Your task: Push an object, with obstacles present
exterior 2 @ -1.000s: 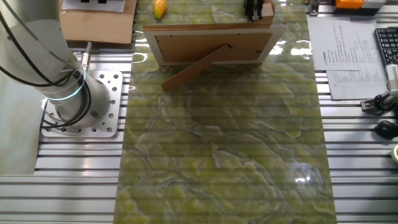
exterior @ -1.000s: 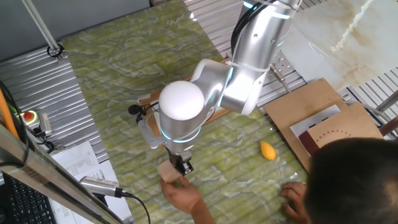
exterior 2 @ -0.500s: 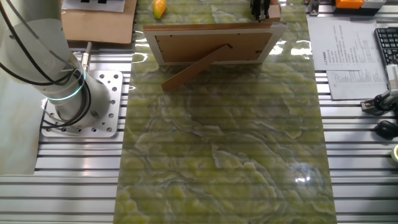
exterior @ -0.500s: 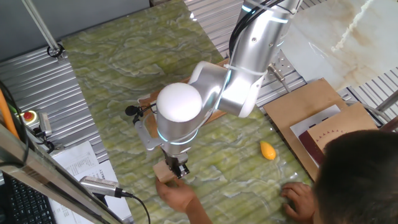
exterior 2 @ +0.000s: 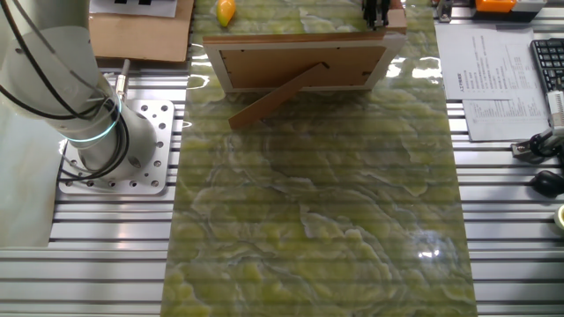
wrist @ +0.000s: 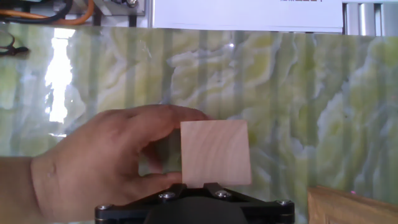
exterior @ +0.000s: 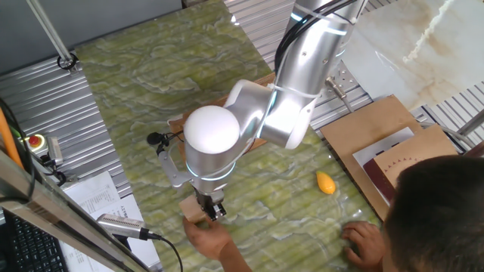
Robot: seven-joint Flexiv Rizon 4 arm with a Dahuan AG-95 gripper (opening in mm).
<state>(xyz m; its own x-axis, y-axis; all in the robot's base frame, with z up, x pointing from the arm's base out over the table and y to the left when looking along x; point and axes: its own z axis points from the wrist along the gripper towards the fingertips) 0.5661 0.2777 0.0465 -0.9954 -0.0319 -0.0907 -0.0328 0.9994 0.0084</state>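
Since one second ago, we see that the gripper point(exterior: 211, 213) and the wooden block point(exterior: 193, 210) have shifted together toward 8 o'clock across the green marble-patterned table point(exterior: 144, 83).

One fixed view: the block sits at the gripper's 9 o'clock side, touching the fingers, with a person's hand point(exterior: 208, 238) just below it at 6 o'clock. We cannot tell the jaw state from this view. The orange-yellow teardrop piece point(exterior: 326, 182) lies well apart at 3 o'clock. The picture frame point(exterior: 178, 121) is mostly hidden behind the arm.

The other fixed view: the gripper point(exterior 2: 376, 13) and block point(exterior 2: 396, 15) appear at the top edge, beyond the frame point(exterior 2: 304, 62), which shows its back and prop. The teardrop piece point(exterior 2: 226, 11) lies at 9 o'clock of them.

Hand view: the block point(wrist: 215, 153) stands directly ahead of the gripper body, and the hand point(wrist: 106, 165) touches its 9 o'clock face. The fingertips show close together at the block's near edge, so the jaws are closed.
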